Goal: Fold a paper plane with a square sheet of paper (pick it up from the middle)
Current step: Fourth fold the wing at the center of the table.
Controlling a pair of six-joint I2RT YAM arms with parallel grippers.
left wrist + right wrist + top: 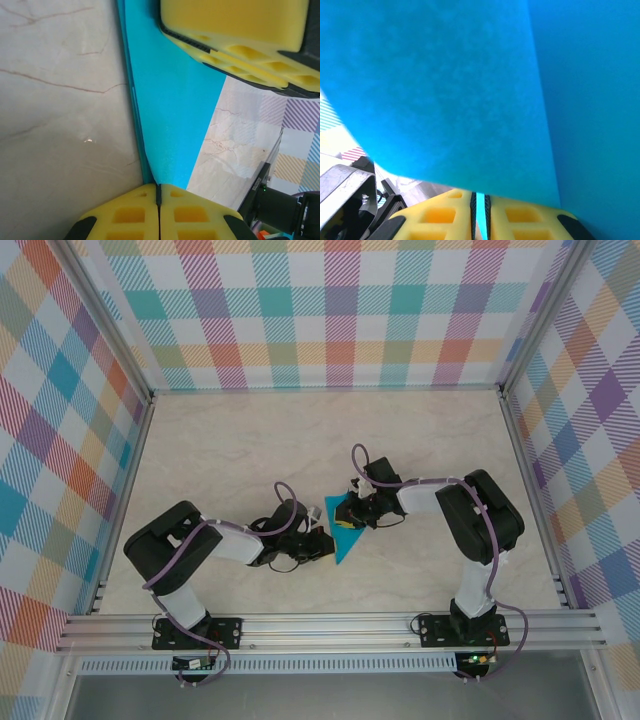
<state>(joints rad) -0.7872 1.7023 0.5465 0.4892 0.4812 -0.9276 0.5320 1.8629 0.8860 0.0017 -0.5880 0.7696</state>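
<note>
From above, the teal-blue sheet of paper [345, 537] shows as a creased, pointed shape near the middle of the pale marbled surface [250, 440], between the two arms. The left pincer [318, 543] meets its left edge and the right pincer [352, 515] its upper end. Chequered pastel walls [330, 300] stand around the surface.

In the left wrist view, the left pincer [159, 192] has its yellow foam pads [127, 212] pressed together on the narrow end of the paper [170, 100], which tapers into their seam. The paper lies on the surface [60, 125]. The right pincer's yellow pad [235, 30] reaches the paper's far end.

In the right wrist view, the right pincer [480, 207] pinches the paper [450, 90]; a thin teal strip shows between its pads [440, 215], and the sheet rises from them with a fold line right of centre.
</note>
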